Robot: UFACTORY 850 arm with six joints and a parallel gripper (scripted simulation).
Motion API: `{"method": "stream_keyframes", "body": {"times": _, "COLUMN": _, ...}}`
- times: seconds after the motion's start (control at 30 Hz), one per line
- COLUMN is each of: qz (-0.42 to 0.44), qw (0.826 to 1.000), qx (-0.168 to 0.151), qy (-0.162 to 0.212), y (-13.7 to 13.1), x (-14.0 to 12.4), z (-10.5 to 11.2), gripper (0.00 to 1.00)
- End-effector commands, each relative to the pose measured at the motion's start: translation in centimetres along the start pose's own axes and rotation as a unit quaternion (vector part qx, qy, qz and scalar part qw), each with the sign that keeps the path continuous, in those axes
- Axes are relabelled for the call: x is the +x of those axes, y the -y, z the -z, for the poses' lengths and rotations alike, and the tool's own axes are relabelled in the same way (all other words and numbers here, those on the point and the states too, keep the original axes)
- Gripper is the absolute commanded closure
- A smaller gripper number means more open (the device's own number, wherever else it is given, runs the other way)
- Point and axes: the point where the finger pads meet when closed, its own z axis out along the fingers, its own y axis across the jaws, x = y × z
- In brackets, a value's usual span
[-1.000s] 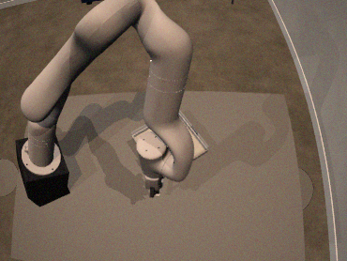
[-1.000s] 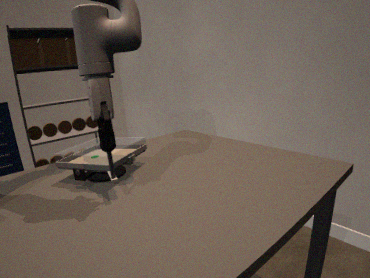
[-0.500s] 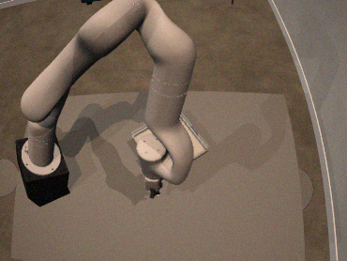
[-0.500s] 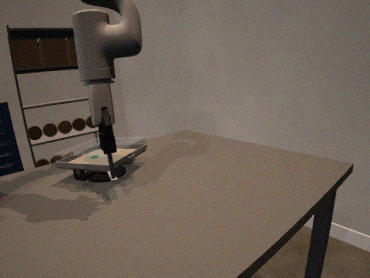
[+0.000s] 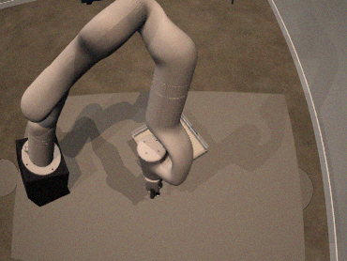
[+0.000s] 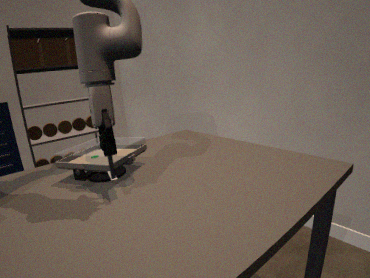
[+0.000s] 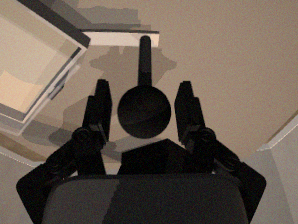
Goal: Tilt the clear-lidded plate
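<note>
The clear-lidded plate (image 6: pixel 100 154) sits on a dark round base (image 6: pixel 96 175) at the far left of the table. The green printed spot (image 6: pixel 93 158) shows on it. I cannot see the steel ball in any view. My gripper (image 6: pixel 106 136) hangs just in front of the plate's near corner, fingers apart and holding nothing. A dark rod with a round head (image 7: pixel 144 106) sticks out between the fingers without touching them; its tip reaches down by the plate's edge. In the overhead view my arm hides most of the plate (image 5: pixel 197 141), and the gripper (image 5: pixel 152 191) is just in front of it. The wrist view shows the plate (image 7: pixel 33 76) at the left.
The black robot base (image 5: pixel 42 176) stands at the table's left edge. A shelf rack (image 6: pixel 50 95) with round brown discs and a blue panel (image 6: pixel 9 140) stand behind the table. The table's edge (image 6: pixel 320 195) drops off at the right.
</note>
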Motion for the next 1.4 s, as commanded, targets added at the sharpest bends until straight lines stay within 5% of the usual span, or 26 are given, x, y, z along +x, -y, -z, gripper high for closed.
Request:
{"method": "stream_keyframes", "body": {"times": 0.0, "qz": 0.000, "qw": 1.000, "qx": 0.000, "qy": -0.001, "y": -0.01, "x": 0.07, "z": 0.03, "gripper": 0.39}}
{"method": "stream_keyframes", "body": {"times": 0.37, "qz": 0.000, "qw": 1.000, "qx": 0.000, "qy": -0.001, "y": -0.01, "x": 0.07, "z": 0.03, "gripper": 0.39}}
{"method": "stream_keyframes", "body": {"times": 0.4, "qz": 0.000, "qw": 1.000, "qx": 0.000, "qy": -0.001, "y": -0.01, "x": 0.07, "z": 0.03, "gripper": 1.00}}
{"method": "stream_keyframes", "body": {"times": 1.37, "qz": 0.000, "qw": 1.000, "qx": 0.000, "qy": -0.001, "y": -0.01, "x": 0.07, "z": 0.03, "gripper": 1.00}}
